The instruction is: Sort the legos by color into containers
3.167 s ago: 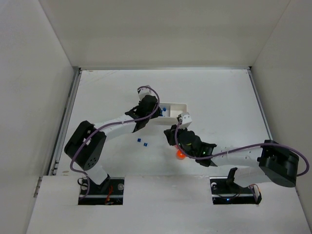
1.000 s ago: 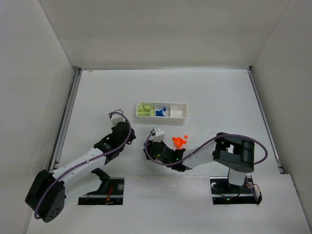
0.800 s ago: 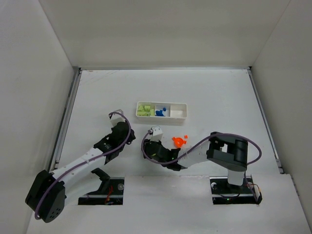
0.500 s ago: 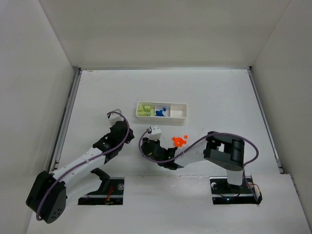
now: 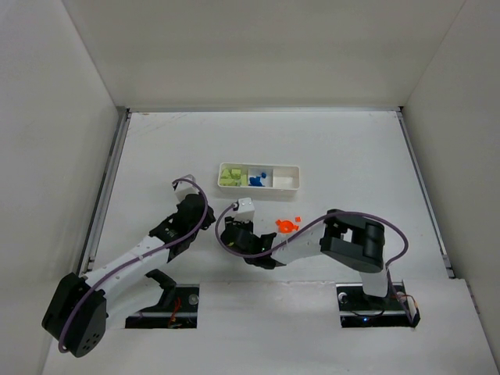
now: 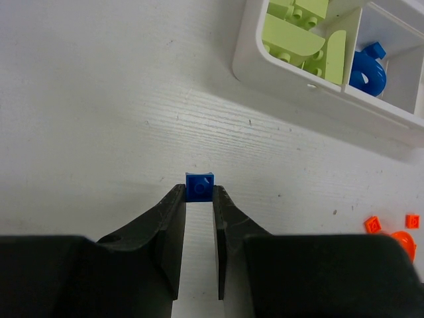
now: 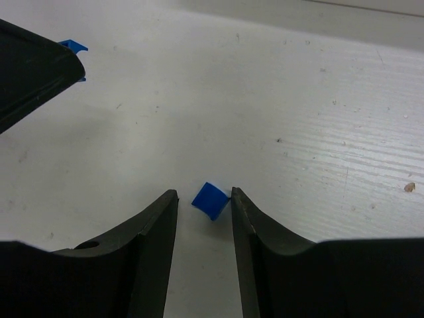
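In the left wrist view my left gripper [image 6: 199,192] is shut on a small blue lego [image 6: 199,186] just above the table. My right gripper [image 7: 204,195] is open, its fingers on either side of another blue lego [image 7: 211,199] lying on the table and touching the right finger. From above, the left gripper [image 5: 205,222] and right gripper [image 5: 226,232] sit close together in front of the white tray of containers [image 5: 258,165]. Green legos [image 5: 230,175] fill its left compartment, and blue legos [image 5: 260,179] lie in the middle one. Orange legos [image 5: 287,226] lie on the table.
The tray's right compartment [image 5: 287,180] shows white. The orange pieces [image 6: 391,228] lie right of my left gripper. My left gripper's finger [image 7: 33,66] reaches into the right wrist view at upper left. White walls enclose the table on three sides.
The right gripper has slid left from beside the orange legos toward the left gripper. The left arm has moved away; three seconds ago it was up at the tray.
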